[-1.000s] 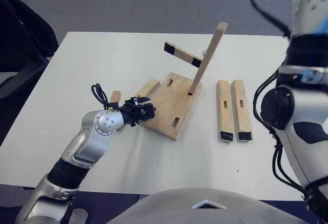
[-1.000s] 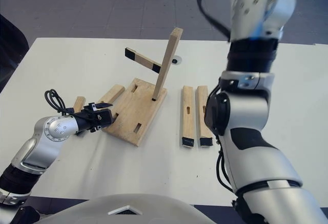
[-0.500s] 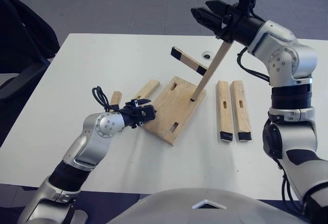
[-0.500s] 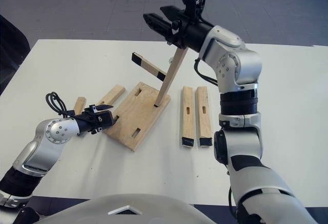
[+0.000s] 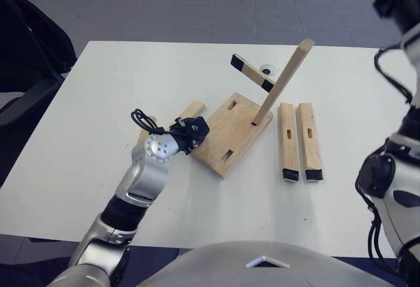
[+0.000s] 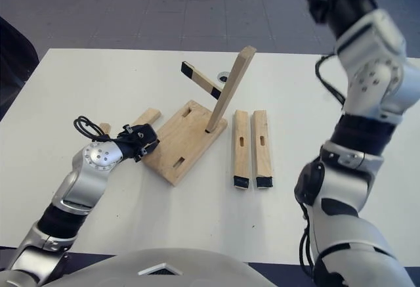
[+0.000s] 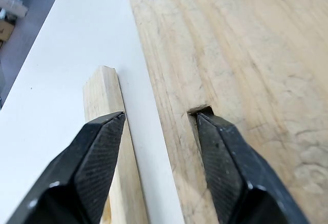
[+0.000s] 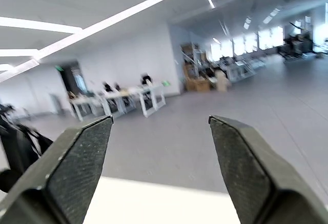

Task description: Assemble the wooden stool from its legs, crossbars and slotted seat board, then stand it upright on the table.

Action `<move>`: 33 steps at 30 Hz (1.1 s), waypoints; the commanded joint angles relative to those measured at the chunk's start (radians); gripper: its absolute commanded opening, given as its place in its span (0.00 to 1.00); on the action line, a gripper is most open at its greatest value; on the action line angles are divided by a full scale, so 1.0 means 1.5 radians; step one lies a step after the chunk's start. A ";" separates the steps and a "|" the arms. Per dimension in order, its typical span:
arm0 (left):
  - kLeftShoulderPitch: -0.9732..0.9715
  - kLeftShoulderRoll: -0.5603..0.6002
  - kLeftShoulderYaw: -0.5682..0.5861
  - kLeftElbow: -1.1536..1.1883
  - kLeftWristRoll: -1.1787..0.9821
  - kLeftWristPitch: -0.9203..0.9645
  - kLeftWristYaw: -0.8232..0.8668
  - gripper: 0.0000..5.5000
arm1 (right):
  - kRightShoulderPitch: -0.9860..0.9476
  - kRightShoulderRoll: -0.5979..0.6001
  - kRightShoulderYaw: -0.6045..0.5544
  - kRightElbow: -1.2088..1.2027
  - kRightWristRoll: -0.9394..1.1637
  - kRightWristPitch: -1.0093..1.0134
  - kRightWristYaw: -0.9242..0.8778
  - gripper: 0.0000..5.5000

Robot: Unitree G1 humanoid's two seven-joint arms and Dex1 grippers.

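Seat board of pale, unfinished wood lies flat near the middle of the white table, with rectangular slots cut near its corners. One leg stands in the far right slot, leaning to the right. A black-tipped crossbar juts from its upper part toward the left. Two more legs, each slotted and capped in black at the near end, lie side by side just right of the board. Two wooden pieces lie at its left. The left gripper sits at the board's left edge with fingers parted, one tip at a notch in the edge, the other over a wooden piece, clasping nothing. The right gripper is raised high, spread wide and empty.
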State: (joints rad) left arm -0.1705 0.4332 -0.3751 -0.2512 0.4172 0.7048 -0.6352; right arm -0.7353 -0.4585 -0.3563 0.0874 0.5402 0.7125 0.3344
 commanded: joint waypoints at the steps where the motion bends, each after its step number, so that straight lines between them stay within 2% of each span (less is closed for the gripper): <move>1: 0.002 -0.070 -0.037 0.074 -0.011 0.086 0.025 0.47 | 0.222 -0.032 0.069 -0.135 -0.047 0.038 0.011 0.63; 4: 0.002 -0.116 -0.063 0.077 -0.020 0.127 0.040 0.47 | 0.411 -0.032 0.101 -0.238 -0.062 0.063 0.014 0.63; 7: -0.004 -0.158 -0.069 0.069 -0.027 0.166 0.066 0.47 | 0.503 -0.011 0.099 -0.307 -0.061 0.064 0.000 0.63; 11: -0.032 -0.202 -0.039 0.030 -0.045 0.174 0.096 0.47 | 0.594 0.030 0.113 -0.386 -0.077 0.039 -0.037 0.63; 13: -0.042 -0.190 -0.022 -0.003 -0.048 0.169 0.102 0.47 | 0.616 0.037 0.132 -0.392 -0.100 0.013 -0.042 0.63; 18: -0.033 -0.095 0.027 -0.070 -0.051 0.181 0.094 0.47 | 0.625 0.027 0.171 -0.352 -0.153 -0.036 -0.031 0.63; 20: -0.021 -0.079 0.051 -0.087 -0.061 0.173 0.101 0.47 | 0.615 0.032 0.175 -0.343 -0.158 -0.041 -0.029 0.63; 24: 0.024 -0.119 0.192 -0.137 -0.130 0.027 0.169 0.47 | 0.631 0.039 0.174 -0.343 -0.166 -0.059 -0.027 0.63; 28: 0.184 -0.099 0.380 -0.113 -0.211 -0.128 0.184 0.47 | 0.655 0.046 0.170 -0.364 -0.166 -0.071 -0.028 0.63; 31: 0.250 -0.084 0.438 -0.067 -0.251 -0.177 0.169 0.47 | 0.659 0.050 0.171 -0.362 -0.169 -0.073 -0.031 0.63; 33: 0.264 -0.072 0.445 -0.048 -0.261 -0.205 0.162 0.47 | 0.659 0.049 0.169 -0.365 -0.167 -0.070 -0.031 0.63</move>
State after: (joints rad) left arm 0.2133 0.2965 0.2840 -0.3464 0.0416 0.4394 -0.3777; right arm 0.2537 -0.3872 -0.0988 -0.4477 0.2954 0.6048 0.2898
